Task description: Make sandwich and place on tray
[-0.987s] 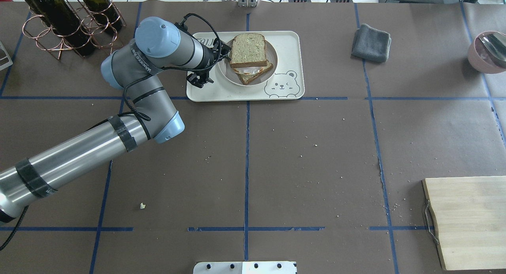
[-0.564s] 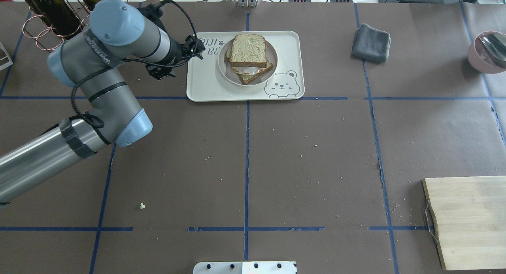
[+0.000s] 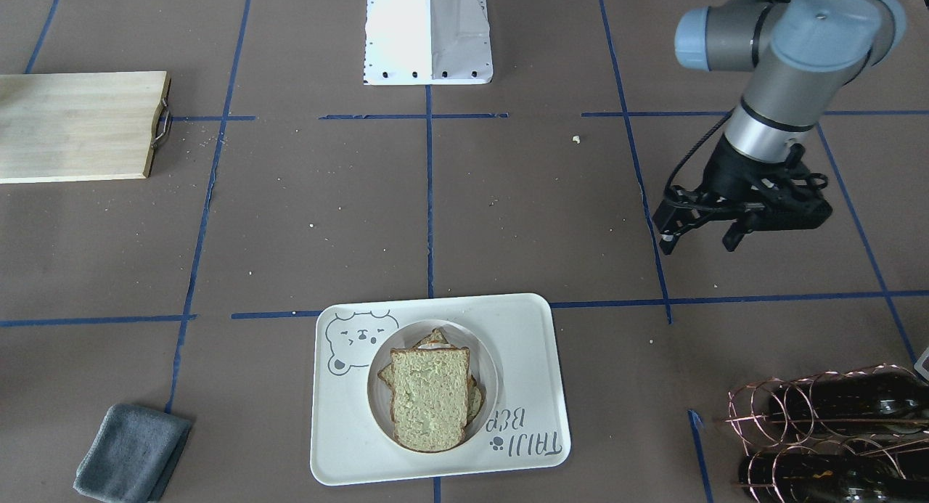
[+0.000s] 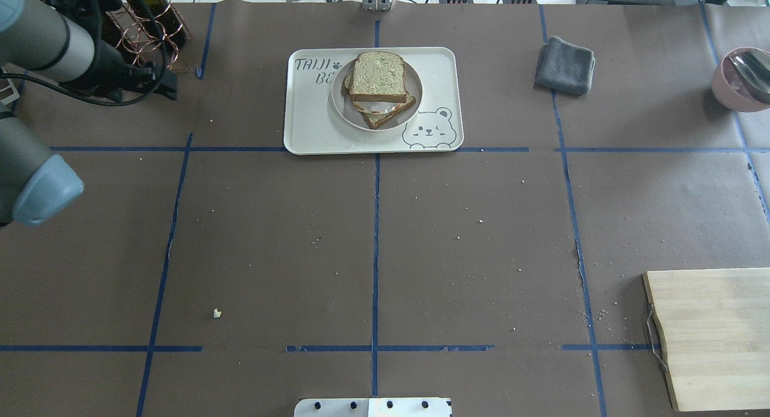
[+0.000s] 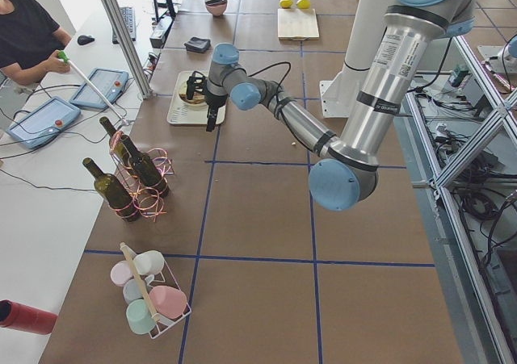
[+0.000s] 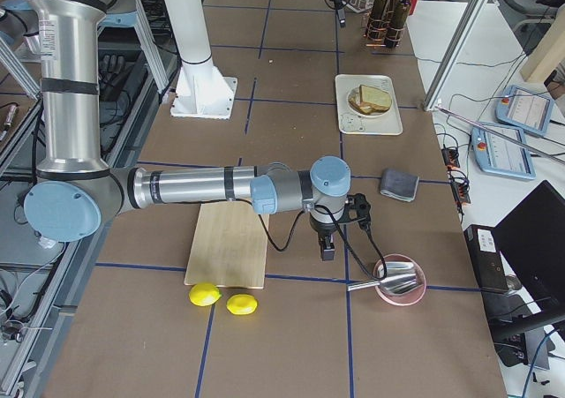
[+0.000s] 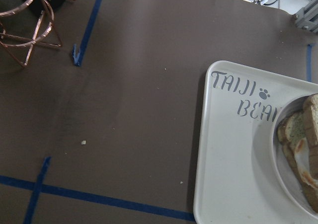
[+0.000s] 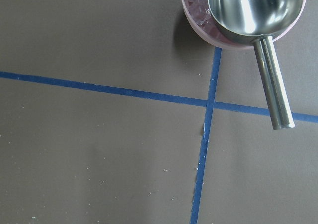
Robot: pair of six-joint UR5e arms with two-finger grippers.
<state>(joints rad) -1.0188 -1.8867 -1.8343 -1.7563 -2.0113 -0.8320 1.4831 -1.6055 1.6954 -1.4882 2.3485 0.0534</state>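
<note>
The sandwich, two bread slices with egg between them, lies on a small round white plate on the cream tray at the table's far centre. It also shows in the front view and at the right edge of the left wrist view. My left gripper is open and empty above bare table, well to the left of the tray and near the bottle rack. My right gripper shows only in the right side view; it is open and empty.
A copper rack with wine bottles stands at the far left. A grey cloth lies right of the tray. A pink bowl with a metal scoop is at the far right. A wooden cutting board lies near right.
My left arm has pulled back to the left, away from the tray, with its gripper empty. The sandwich stays on the plate on the tray.
</note>
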